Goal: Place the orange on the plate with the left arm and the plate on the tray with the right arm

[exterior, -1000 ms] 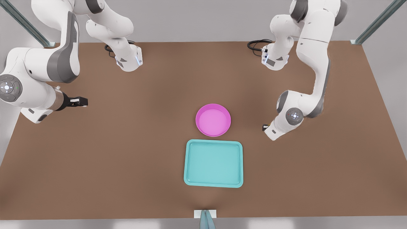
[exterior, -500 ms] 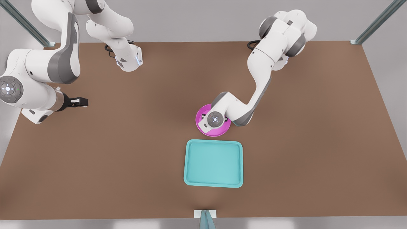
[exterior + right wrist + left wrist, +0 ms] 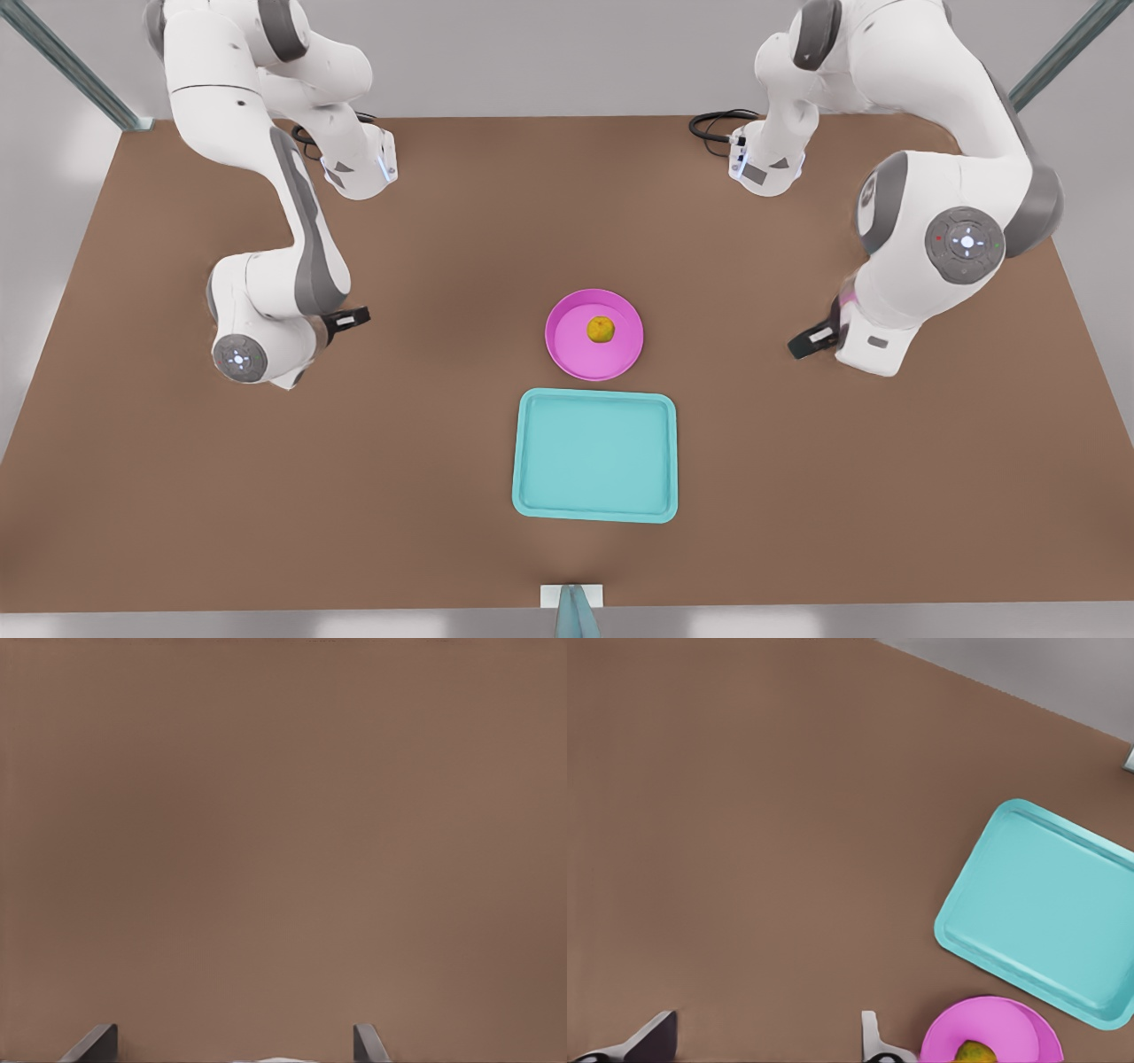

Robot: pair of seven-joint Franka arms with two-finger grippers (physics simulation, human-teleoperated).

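Note:
The orange [image 3: 601, 330] lies in the pink plate [image 3: 571, 354], a little toward the plate's far side. The plate stands on the table just behind the teal tray [image 3: 594, 454], which holds nothing. My left gripper [image 3: 808, 341] is on the front view's right, well clear of the plate, open and empty. Its wrist view has the gripper [image 3: 762, 1050] with fingers wide apart, the plate [image 3: 1010, 1032] with the orange [image 3: 973, 1051], and the tray [image 3: 1041, 908]. My right gripper [image 3: 350, 317], on the front view's left, points toward the plate. It is open [image 3: 232, 1045] over bare table.
The brown table [image 3: 266, 487] stretches wide around plate and tray. A small white bracket [image 3: 571, 595] sits at the near edge. Both arm bases [image 3: 359, 168] and cables stand at the far edge, with metal posts [image 3: 1054, 62] at the corners.
The left arm, which was over the plate half a second ago, has pulled back to the front view's right, leaving the orange in the plate. The right arm has swung inward toward the plate.

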